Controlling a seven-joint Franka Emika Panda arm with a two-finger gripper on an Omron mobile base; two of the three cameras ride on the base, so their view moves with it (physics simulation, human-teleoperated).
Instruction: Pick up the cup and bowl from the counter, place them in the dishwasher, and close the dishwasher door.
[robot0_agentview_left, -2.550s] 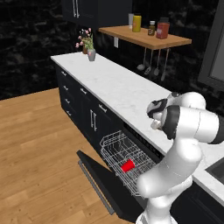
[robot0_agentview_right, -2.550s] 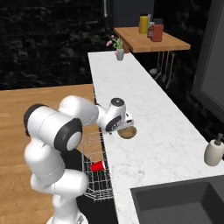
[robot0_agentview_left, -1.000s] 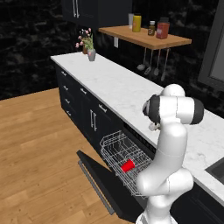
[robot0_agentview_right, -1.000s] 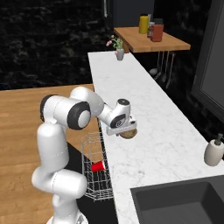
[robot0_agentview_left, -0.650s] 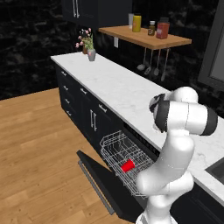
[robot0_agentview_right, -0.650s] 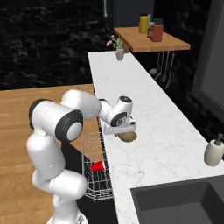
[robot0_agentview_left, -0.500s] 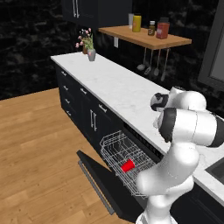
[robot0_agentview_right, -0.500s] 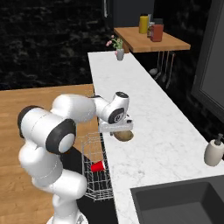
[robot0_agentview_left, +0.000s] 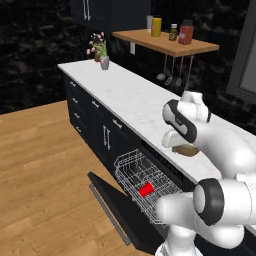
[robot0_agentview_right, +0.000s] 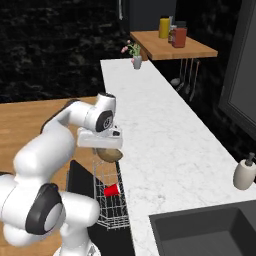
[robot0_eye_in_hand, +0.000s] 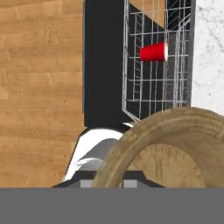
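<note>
My gripper (robot0_agentview_right: 107, 149) is shut on the rim of the tan-brown bowl (robot0_agentview_right: 111, 155), which hangs just off the front edge of the white marble counter (robot0_agentview_right: 155, 130), above the open dishwasher. From the other side the bowl (robot0_agentview_left: 185, 150) sits under the hand (robot0_agentview_left: 172, 140). In the hand view the bowl (robot0_eye_in_hand: 175, 144) looms large and the fingertips show on either side of its rim. The red cup (robot0_agentview_left: 146, 189) (robot0_agentview_right: 111, 190) (robot0_eye_in_hand: 154, 52) lies on its side in the white wire rack (robot0_agentview_left: 131, 162) (robot0_eye_in_hand: 148, 92). The black dishwasher door (robot0_agentview_left: 117, 210) (robot0_eye_in_hand: 103, 65) is partly open, slanting up and outward.
A beige soap dispenser (robot0_agentview_right: 244, 172) stands by the dark sink (robot0_agentview_right: 210, 230). A flower vase (robot0_agentview_left: 103, 61) sits at the counter's far end, under a wooden shelf (robot0_agentview_left: 165, 44) with jars. Dark drawers (robot0_agentview_left: 95, 120) line the counter's front, with wooden floor (robot0_agentview_left: 45, 165) beside them.
The hand has carried the bowl from over the counter out past its front edge, to above the dishwasher rack. The cup has stayed in the rack.
</note>
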